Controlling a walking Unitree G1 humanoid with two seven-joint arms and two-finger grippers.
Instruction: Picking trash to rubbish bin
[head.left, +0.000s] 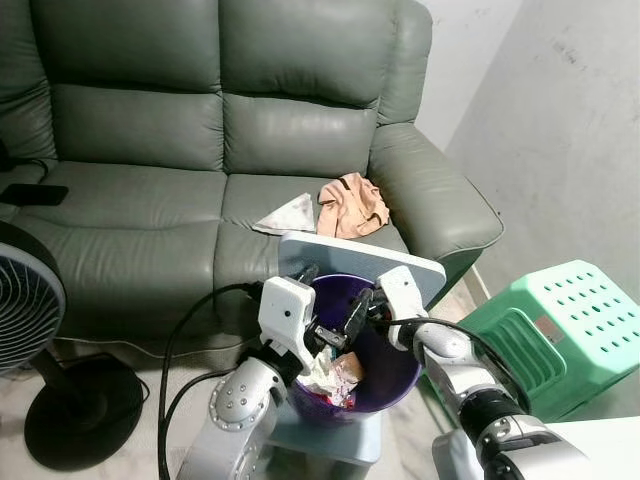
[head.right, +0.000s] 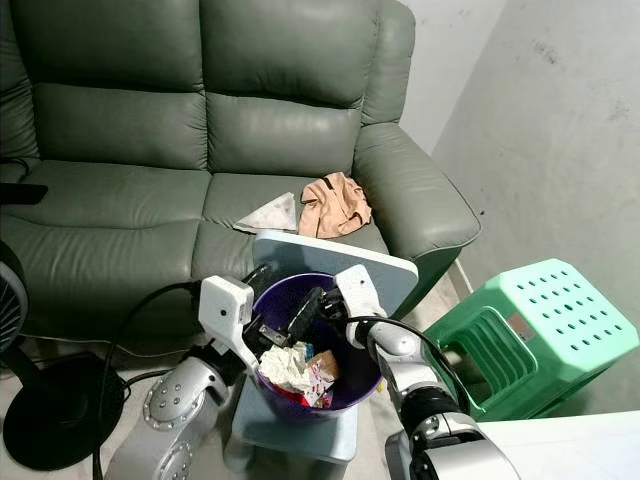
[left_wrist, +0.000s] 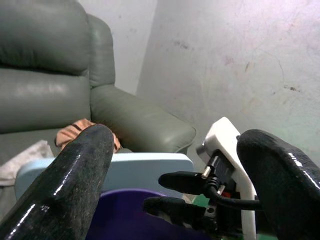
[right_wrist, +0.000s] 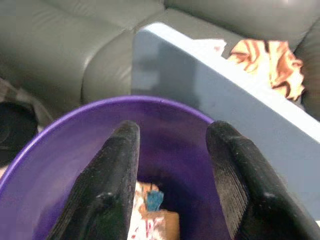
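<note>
Trash (head.left: 333, 380) in purple bin (head.left: 400, 375) — no readable labels

Both pincers, left (head.right: 268, 335) and right (head.right: 305, 308), hang open over the trash-filled purple bin (head.right: 368, 385).

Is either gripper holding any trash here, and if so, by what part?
Nothing is held. The left gripper and right gripper are both open over the purple bin, with bare gaps between their fingers; crumpled trash lies inside it.

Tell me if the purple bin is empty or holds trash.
Holds trash: crumpled paper and wrappers lie inside the purple bin, well below its rim.
</note>
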